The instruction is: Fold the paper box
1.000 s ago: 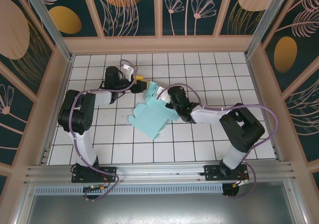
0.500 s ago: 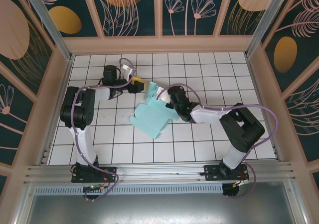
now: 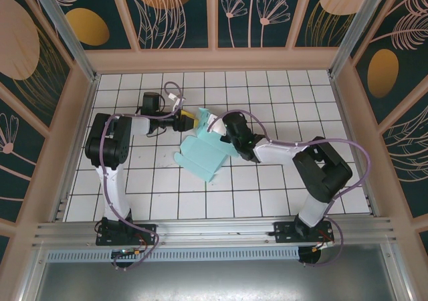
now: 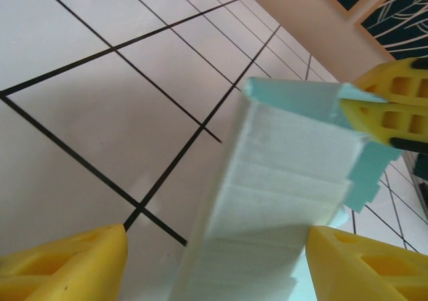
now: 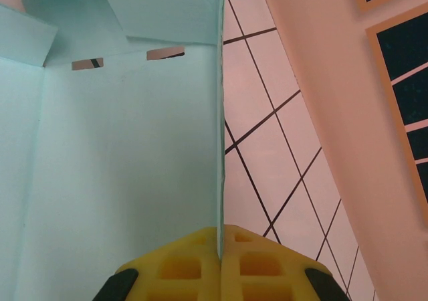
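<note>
The paper box [image 3: 206, 155] sits near the middle of the white-tiled worktop [image 3: 267, 194], half opened. Its broad pale turquoise panel lies toward the near side and a flap stands up at the far end.

In close on the right wrist view, the paper box [image 5: 127, 167] shows its inside: a wide panel, two small slots near the top and flaps folding in above them. The right gripper [image 5: 219, 237] has its yellow jaws pressed together on the upright edge of the box's side wall, card pinched between them. From above, the right gripper [image 3: 225, 131] is at the box's far right side.

On the left wrist view, the paper box [image 4: 287, 174] rises as a ribbed pale wall right in front of the camera. The left gripper [image 4: 217, 237] has its jaws wide apart, one yellow finger on either side of that wall, and I can't tell whether either touches it. From above, the left gripper [image 3: 190, 120] is just beside the box's far left corner. Tiled worktop [image 4: 100, 114] lies beyond.
</note>
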You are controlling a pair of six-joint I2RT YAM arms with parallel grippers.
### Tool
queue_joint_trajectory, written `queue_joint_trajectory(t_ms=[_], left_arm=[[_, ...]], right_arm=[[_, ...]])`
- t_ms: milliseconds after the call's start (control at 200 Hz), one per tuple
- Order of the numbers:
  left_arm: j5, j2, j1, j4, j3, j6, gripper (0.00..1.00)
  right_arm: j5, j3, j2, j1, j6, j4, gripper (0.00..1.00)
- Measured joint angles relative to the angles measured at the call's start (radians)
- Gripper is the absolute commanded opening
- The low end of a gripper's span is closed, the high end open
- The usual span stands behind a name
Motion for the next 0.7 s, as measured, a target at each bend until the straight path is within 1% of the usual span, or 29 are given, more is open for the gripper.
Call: queue_joint_trajectory(t_ms=[185,430,566,701], left_arm=[[0.039,0.000,-0.001,-0.071,0.017,0.055,0.70],[0.054,0.000,-0.002,-0.114,0.022,0.092,0.69],[0.053,0.000,-0.002,-0.121,0.022,0.100,0.69],[0.048,0.000,-0.002,-0.123,0.022,0.104,0.68]], right_arm=[[0.011,0.016,0.024,0.003,-0.011,-0.002,0.00],[0.058,0.028,0.042,0.013,-0.043,-0.004,0.00],[0.101,0.028,0.053,0.027,-0.089,0.018,0.00],[0.155,0.016,0.074,0.047,-0.160,0.084,0.00]])
